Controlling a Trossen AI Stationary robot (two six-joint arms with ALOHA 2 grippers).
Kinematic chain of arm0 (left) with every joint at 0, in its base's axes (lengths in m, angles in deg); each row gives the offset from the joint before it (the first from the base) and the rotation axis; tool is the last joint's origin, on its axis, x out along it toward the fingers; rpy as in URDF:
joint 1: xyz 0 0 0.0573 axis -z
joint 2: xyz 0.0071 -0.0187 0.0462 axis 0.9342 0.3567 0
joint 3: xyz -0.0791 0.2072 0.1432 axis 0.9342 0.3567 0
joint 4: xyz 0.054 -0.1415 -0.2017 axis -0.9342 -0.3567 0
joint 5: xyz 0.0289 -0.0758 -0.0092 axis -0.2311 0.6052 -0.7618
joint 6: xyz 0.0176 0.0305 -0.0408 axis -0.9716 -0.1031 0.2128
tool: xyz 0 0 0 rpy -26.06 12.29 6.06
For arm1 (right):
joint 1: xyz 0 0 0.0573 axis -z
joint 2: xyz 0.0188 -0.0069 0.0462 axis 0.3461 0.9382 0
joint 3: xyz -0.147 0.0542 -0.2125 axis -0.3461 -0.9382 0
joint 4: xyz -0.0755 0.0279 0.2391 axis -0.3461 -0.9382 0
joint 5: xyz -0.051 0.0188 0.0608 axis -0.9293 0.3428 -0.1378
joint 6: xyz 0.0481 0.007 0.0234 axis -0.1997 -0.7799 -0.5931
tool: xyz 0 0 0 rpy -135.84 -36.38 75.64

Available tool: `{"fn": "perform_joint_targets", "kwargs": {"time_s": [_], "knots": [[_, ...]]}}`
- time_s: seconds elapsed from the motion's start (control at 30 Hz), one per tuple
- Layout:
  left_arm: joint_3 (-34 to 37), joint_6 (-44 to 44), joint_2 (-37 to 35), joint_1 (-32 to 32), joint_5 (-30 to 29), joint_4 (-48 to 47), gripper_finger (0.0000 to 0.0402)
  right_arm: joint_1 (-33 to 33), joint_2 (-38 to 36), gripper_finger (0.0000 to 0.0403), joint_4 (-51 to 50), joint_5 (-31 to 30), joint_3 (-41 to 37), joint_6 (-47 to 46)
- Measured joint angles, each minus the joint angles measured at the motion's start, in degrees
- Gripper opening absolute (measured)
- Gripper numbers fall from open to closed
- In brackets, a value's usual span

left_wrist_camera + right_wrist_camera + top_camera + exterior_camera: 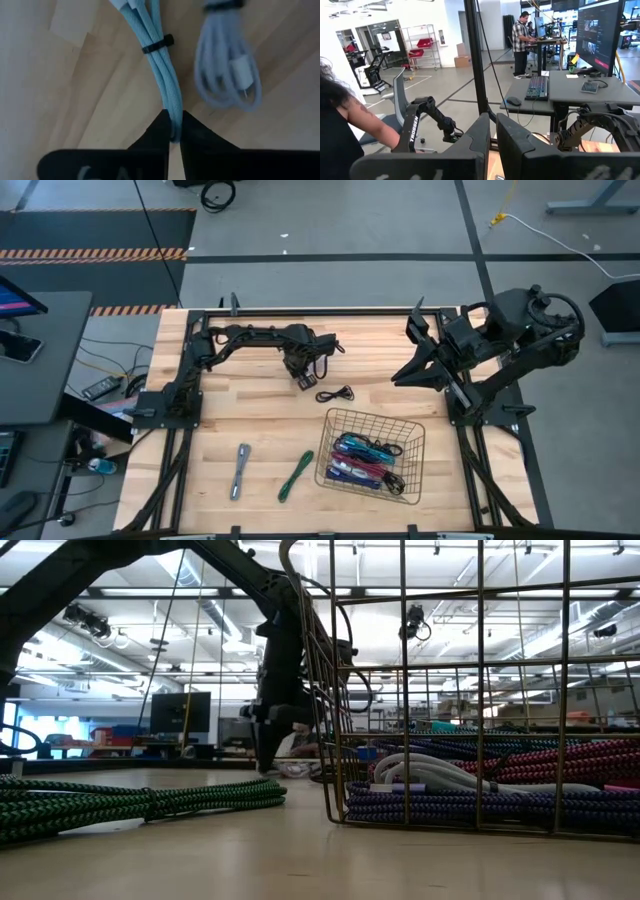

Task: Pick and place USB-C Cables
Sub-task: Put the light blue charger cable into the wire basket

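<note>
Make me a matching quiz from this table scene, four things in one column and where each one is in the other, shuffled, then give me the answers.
Things:
1. light blue cable
2. green cable
3. purple cable
4. black cable

Places:
A. inside the wire basket
B. loose on the wood beside the left gripper, above the basket
C. pinched between the left gripper's fingertips
D. lying on the table between the grey cable and the basket

Pairs: 1-C, 2-D, 3-A, 4-B
</note>
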State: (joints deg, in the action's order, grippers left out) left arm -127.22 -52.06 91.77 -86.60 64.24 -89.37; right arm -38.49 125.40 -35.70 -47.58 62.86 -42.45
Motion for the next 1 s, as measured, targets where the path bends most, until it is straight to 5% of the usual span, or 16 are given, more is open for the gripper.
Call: {"fn": "perform_joint_targets", "kwargs": {"time_s": [0.4,0.73,1.0], "knots": [[0.0,0.8,-13.7,2.5,-5.4,-4.0,0.0021,0.0,0.0,0.0039,-0.5,0.0,0.0,0.2],[0.0,-3.0,-26.9,14.6,-6.4,4.0,0.0021,0.0,0.0,0.0039,0.2,-3.3,0.0,4.8],[0.0,-7.6,-28.2,23.1,-6.1,11.6,0.0021,0.0,0.0,0.0039,2.5,-9.0,0.0,6.6]]}}
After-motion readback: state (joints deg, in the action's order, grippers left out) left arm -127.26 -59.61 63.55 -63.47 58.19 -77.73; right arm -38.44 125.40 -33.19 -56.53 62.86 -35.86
